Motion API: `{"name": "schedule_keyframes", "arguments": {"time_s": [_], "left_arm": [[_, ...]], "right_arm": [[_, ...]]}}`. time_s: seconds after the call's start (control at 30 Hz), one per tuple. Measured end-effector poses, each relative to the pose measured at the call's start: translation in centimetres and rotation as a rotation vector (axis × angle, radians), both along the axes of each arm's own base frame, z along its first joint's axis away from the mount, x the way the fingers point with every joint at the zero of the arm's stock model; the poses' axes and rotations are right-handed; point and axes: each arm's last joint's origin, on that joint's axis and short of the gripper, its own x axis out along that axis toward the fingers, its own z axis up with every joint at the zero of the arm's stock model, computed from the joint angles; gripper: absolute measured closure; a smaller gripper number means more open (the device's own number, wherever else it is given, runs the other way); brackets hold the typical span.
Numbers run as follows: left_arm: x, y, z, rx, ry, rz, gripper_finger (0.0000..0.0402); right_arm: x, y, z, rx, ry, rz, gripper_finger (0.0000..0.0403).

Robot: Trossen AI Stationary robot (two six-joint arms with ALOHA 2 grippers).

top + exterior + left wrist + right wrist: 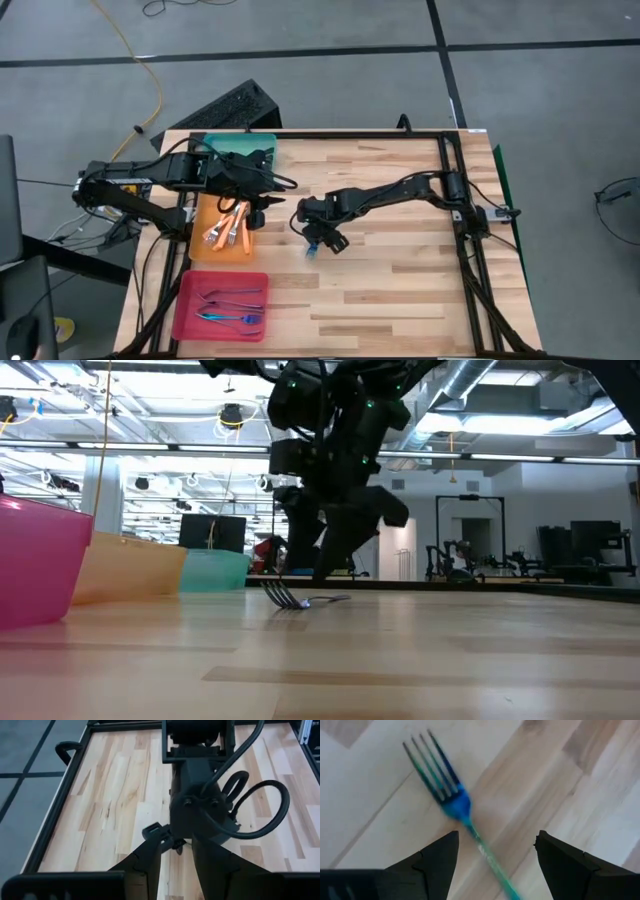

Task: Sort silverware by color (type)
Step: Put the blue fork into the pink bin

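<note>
A blue-handled fork [465,810] lies flat on the wooden table; in the low view the fork [300,601] shows its tines raised slightly toward the near edge. My right gripper [495,855] is open and low over it, one finger on each side of the handle, touching nothing. In the high view the right gripper [320,235] is near the table's middle, beside the fork [312,249]. My left gripper [252,207] hovers open over the orange tray's far right part. Orange forks [228,232] lie in the orange tray [200,250].
A pink tray [190,300] near the left front edge holds blue and dark forks [232,306]. A teal tray [262,142] sits at the far left, partly under my left arm. In the low view the three trays [40,560] line up on the left. Bare wood lies to the right.
</note>
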Motion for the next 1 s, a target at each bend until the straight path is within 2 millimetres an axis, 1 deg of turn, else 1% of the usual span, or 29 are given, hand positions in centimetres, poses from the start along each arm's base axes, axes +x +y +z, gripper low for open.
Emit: {"name": "schedule_keyframes", "arguments": {"time_s": [0.13,0.3,0.53,0.63,0.73,0.93,1.0], "left_arm": [[0.0,0.0,0.0,0.0,0.0,0.0,0.0306],[0.0,0.1,0.0,0.018,-0.004,0.02,0.0306],[0.0,0.1,0.0,0.02,-0.004,0.023,0.0306],[0.0,0.1,0.0,0.019,-0.004,0.024,0.0306],[0.0,0.1,0.0,0.02,-0.004,0.023,0.0306],[0.0,0.2,0.0,0.044,-0.002,0.041,0.0306],[0.0,0.2,0.0,0.052,-0.002,0.049,0.0306]], "right_arm": [[-0.2,0.0,-0.8,0.002,0.001,0.009,0.0117],[-0.1,-0.4,-0.6,0.065,-0.012,0.023,0.0117],[0.0,-1.3,-0.6,0.065,-0.031,0.02,0.0117],[-0.2,-1.7,-1.4,0.067,-0.045,0.015,0.0117],[-0.7,-1.7,-2.4,0.059,-0.014,0.021,0.0117],[-0.9,-2.1,-2.6,0.063,-0.008,-0.003,0.0118],[-0.9,-2.1,-2.6,0.068,-0.005,-0.004,0.0124]]}}
